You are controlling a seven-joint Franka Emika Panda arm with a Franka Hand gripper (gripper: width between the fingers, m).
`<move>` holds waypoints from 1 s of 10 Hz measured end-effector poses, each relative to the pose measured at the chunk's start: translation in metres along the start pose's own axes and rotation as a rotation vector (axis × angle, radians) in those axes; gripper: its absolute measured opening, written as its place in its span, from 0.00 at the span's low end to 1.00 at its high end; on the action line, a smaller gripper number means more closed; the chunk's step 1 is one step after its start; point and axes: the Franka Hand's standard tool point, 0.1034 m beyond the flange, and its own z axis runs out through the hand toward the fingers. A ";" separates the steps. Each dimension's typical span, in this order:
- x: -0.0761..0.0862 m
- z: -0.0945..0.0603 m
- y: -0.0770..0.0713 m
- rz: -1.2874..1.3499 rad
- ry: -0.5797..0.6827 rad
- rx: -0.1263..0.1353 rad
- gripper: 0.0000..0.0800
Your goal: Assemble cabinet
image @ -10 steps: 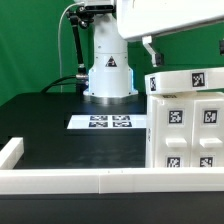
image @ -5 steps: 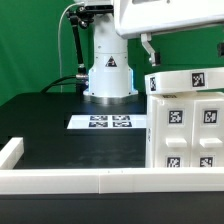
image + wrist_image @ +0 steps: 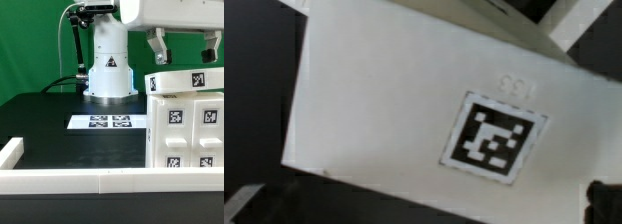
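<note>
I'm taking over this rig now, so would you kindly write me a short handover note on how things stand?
Gripper: open, holding nothing, hovering just above the cabinet.
Cabinet: upright at the exterior view's right, against the low white border rail; its tagged top panel fills the wrist view.
Marker board: flat on the table by the robot base.
Done: cabinet looks largely assembled.
Left: cannot tell from these views.

Black table (image 3: 45,125) with marker board (image 3: 104,122), cabinet (image 3: 185,125) (white rail (image 3: 75,180) at edge)
</note>
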 end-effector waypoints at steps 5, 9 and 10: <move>-0.005 0.000 0.006 -0.398 -0.027 -0.025 1.00; -0.013 -0.001 -0.012 -0.937 -0.139 0.042 1.00; -0.013 0.002 -0.013 -1.005 -0.157 0.045 1.00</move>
